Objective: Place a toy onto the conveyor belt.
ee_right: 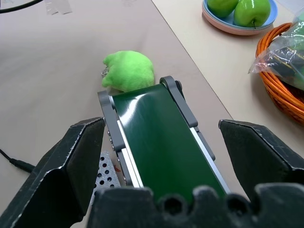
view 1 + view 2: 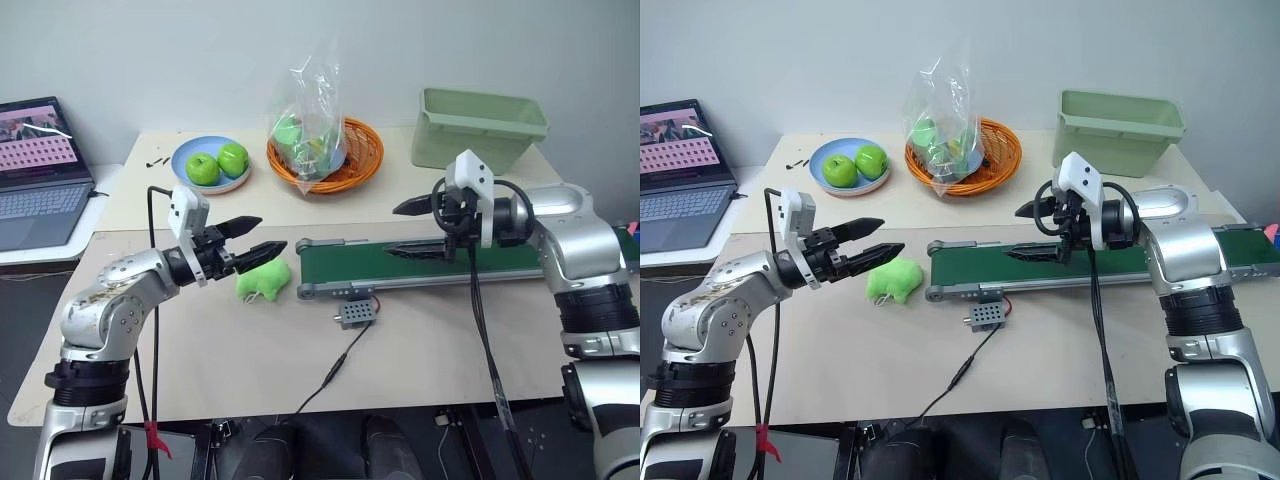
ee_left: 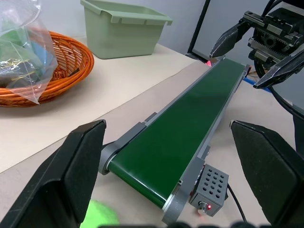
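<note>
The lime-green plush toy (image 2: 264,280) lies on the tabletop just off the left end of the conveyor belt (image 2: 440,264), a long dark green strip in a grey frame. My left gripper (image 2: 262,237) hovers open just above and left of the toy, holding nothing. Over the middle of the belt my right gripper (image 2: 395,230) is open and empty, pointing left. In the right wrist view the toy (image 1: 129,71) sits beyond the belt's end (image 1: 156,137). The left wrist view looks along the belt (image 3: 185,137), with a sliver of the toy (image 3: 97,214) at the bottom edge.
A grey control box (image 2: 356,314) with a black cable sits in front of the belt. Behind stand a blue plate of green apples (image 2: 212,164), an orange basket with a clear bag (image 2: 324,150) and a pale green bin (image 2: 478,128). A laptop (image 2: 38,170) is at far left.
</note>
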